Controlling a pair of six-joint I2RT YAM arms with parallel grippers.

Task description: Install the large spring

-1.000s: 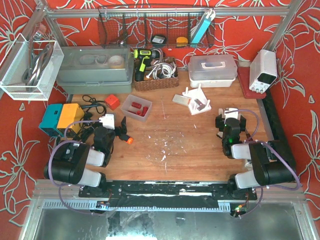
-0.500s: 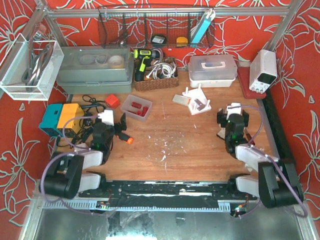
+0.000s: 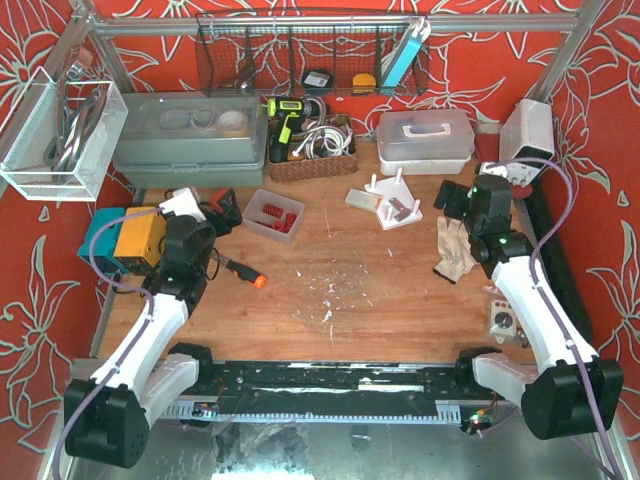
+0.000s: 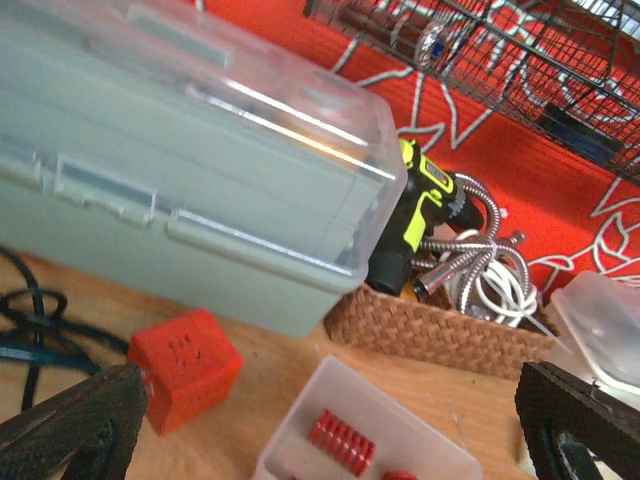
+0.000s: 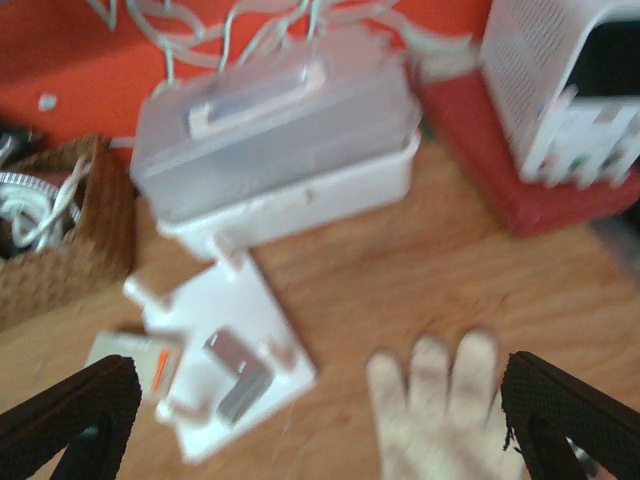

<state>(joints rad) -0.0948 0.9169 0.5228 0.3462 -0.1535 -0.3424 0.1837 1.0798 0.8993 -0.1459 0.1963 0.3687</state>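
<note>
Across the wooden worktop (image 3: 350,300), both my arms stretch away from the near edge. My left fingers (image 4: 75,425) stand spread wide and hold nothing, aimed toward the big grey lidded box (image 4: 170,170). My right fingers (image 5: 70,420) are just as wide and empty, hanging above the white fixture (image 5: 225,365) and a pale glove (image 5: 440,400). Just ahead of my left fingers, in the gap between them, lies the clear tray (image 4: 400,405), near an orange-red cube (image 4: 185,365). The red springs (image 4: 340,442) lie inside that tray, untouched and well apart from my right fingers. Which of them is the large one I cannot tell.
</note>
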